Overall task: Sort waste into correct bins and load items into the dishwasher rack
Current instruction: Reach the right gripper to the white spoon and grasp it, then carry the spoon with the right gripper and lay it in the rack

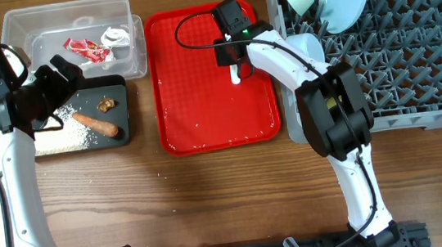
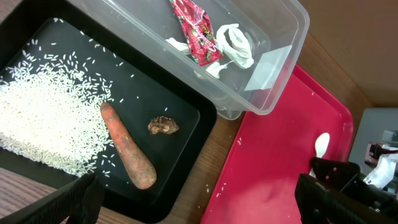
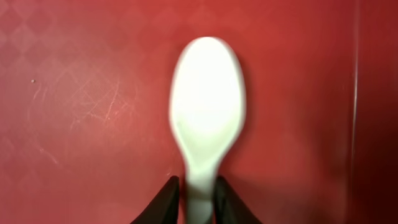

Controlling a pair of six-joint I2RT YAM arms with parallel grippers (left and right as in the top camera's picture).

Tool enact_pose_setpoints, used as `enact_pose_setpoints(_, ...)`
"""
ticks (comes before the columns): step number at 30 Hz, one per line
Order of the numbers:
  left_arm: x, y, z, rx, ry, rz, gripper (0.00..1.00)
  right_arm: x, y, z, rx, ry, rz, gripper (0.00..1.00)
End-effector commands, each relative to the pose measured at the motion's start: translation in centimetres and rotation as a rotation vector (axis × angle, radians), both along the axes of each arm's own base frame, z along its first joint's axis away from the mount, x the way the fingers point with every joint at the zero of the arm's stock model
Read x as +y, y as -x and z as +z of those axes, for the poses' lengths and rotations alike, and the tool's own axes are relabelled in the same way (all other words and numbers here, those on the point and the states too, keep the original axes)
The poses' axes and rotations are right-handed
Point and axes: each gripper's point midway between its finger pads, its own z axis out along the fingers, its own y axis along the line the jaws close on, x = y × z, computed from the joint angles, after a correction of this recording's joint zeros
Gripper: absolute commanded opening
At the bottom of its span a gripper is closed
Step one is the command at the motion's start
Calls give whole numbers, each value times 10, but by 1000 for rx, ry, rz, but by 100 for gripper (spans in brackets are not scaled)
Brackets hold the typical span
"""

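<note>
The white spoon (image 3: 208,118) is over the far side of the red tray (image 1: 204,117). The right gripper (image 3: 198,202) pinches its handle between two close fingers. The left gripper (image 2: 205,208) is spread wide above the black tray (image 2: 158,93). The rice (image 2: 43,118), the carrot stick (image 2: 127,152) and the brown chunk (image 2: 163,126) lie there. The wrapper (image 2: 196,31) and the tissue (image 2: 236,43) sit in the clear tub (image 2: 293,25).
</note>
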Motion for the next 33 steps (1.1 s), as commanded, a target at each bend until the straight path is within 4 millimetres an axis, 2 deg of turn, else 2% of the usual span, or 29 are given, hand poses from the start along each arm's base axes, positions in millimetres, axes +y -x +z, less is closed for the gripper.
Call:
enact_pose_setpoints(1,2,-1,3,-9,-1,5,100,-4,6,-31,58,15,-6,9)
enact_pose_setpoints(3,2,-1,3,-9,-1,5,100,-4,7,-33,63,17,-7,4)
enact_pose_setpoints(10,2,-1,3,-9,-1,5,100,-5,9,-33,68,26,4,4)
enact_pose_setpoints(14,2,-1,3,-9,-1,5,100,-7,13,-15,72,28,5,4)
enact_pose_setpoints(20,2,-1,3,-9,-1,5,100,-8,14,40,17,3,7,4)
enact_pose_setpoints(26,2,-1,3,-9,-1,5,100,-12,15,114,-85,-46,1,4)
enact_pose_setpoints(28,2,-1,3,-9,-1,5,100,-22,20,142,-113,-59,-15,4)
enact_pose_setpoints(29,2,-1,3,-9,-1,5,100,-37,27,165,-123,-63,-36,4)
enact_pose_setpoints(31,2,-1,3,-9,-1,5,100,-64,36,187,-120,-55,-78,4)
enact_pose_setpoints(33,2,-1,3,-9,-1,5,100,-85,43,196,-107,-41,-117,4)
